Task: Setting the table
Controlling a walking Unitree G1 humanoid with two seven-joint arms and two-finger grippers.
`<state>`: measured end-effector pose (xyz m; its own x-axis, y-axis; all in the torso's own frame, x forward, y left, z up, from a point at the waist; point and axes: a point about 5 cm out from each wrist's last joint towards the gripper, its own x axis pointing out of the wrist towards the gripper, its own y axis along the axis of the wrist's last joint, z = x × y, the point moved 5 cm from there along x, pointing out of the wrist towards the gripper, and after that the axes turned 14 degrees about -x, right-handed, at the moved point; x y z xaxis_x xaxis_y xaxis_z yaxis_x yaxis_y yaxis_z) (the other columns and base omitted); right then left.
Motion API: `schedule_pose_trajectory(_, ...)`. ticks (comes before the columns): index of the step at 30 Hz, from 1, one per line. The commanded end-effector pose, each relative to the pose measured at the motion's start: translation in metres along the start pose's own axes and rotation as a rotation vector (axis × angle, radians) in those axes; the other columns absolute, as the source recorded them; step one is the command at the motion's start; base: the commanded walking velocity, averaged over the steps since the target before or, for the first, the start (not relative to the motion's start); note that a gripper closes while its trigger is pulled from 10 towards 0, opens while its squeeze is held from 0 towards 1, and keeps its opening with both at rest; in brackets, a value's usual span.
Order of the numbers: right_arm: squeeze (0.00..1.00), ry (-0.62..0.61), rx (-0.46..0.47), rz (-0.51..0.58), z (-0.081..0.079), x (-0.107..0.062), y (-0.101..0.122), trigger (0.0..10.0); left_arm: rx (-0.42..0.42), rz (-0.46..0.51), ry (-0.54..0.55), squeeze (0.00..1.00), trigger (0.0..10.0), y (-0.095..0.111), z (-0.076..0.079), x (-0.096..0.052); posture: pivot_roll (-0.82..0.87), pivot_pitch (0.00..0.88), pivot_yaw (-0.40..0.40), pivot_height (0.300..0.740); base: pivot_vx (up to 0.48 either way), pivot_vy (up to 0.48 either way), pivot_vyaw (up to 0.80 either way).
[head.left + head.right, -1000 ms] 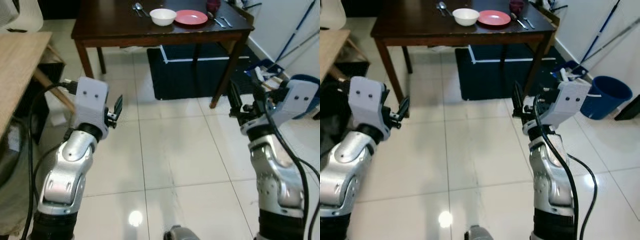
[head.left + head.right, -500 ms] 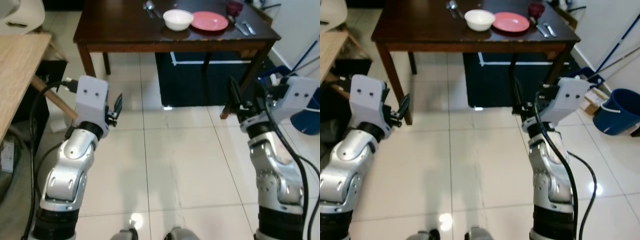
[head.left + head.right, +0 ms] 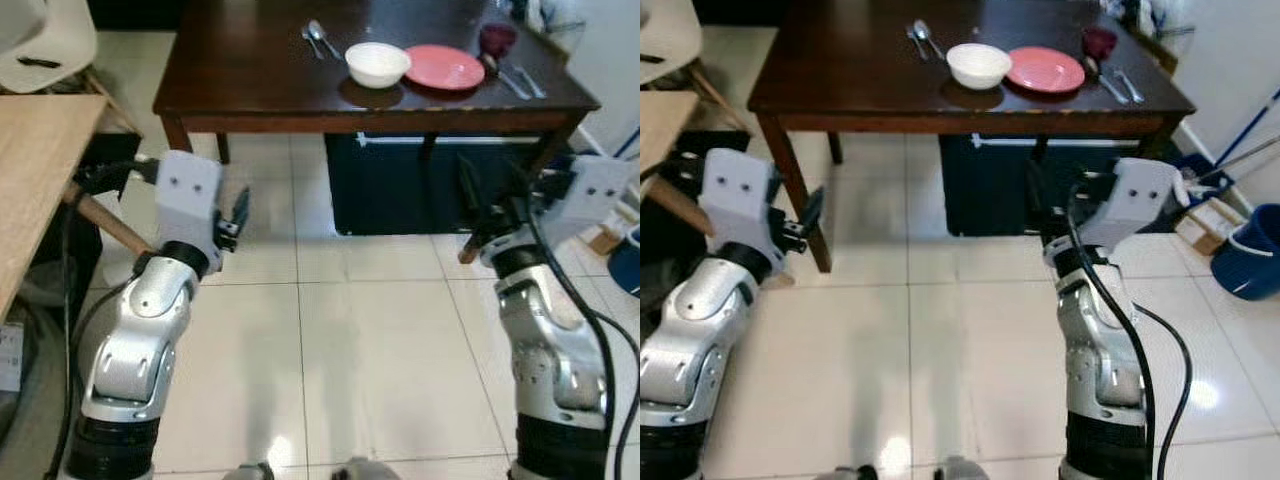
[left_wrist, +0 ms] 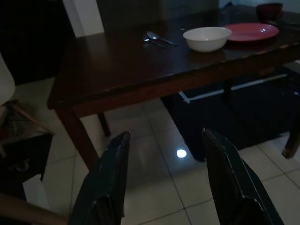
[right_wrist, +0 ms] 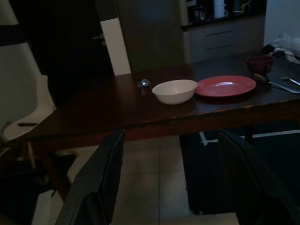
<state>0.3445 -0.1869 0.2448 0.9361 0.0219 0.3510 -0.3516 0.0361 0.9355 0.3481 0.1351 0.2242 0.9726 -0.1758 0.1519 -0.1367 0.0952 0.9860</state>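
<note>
A dark wooden table (image 3: 250, 75) stands ahead of me. On it sit a white bowl (image 3: 377, 64), a red plate (image 3: 443, 67) beside it and a dark red cup (image 3: 497, 38) further right. A spoon and fork (image 3: 316, 38) lie left of the bowl, and more cutlery (image 3: 515, 80) lies right of the plate. My left gripper (image 3: 237, 215) is raised in front of me, open and empty, well short of the table. My right gripper (image 3: 468, 190) is also raised, open and empty, near the table's right front leg. Both wrist views look across the tabletop to the bowl (image 5: 174, 91).
A dark blue mat lies under the table. A light wooden table (image 3: 30, 170) and a white chair (image 3: 45, 40) are at my left. A blue bucket (image 3: 1250, 265) and boxes stand at the right by the wall. White tiled floor lies between me and the table.
The whole picture has shifted: the camera has come closer to the table, which now shows larger and lower. Both arms hold the same raised pose, fingers still open.
</note>
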Motion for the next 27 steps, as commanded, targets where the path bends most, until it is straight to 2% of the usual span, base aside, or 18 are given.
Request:
schedule_pose_trajectory(1, 0.0, -0.021, -0.004, -0.013, 0.006, -0.0022, -0.0031, 10.0, 0.004, -0.012, -0.013, 0.0, 10.0, -0.0034, 0.0032, 0.0, -0.11, 0.064, 0.052, 0.74, 0.458, 0.0, 0.0)
schedule_pose_trajectory(10, 0.0, -0.029, 0.004, -0.014, 0.0066, -0.0028, -0.0036, 10.0, 0.003, -0.011, -0.022, 0.0, 10.0, -0.0034, 0.0053, 0.0014, -0.11, 0.067, 0.057, 0.74, 0.46, 0.0, -0.06)
schedule_pose_trajectory(27, 0.0, -0.039, 0.001, -0.019, 0.0088, -0.0038, -0.0045, 10.0, 0.005, -0.013, -0.028, 0.0, 10.0, -0.0039, 0.0059, 0.0017, -0.12, 0.069, 0.06, 0.74, 0.457, 0.0, -0.75)
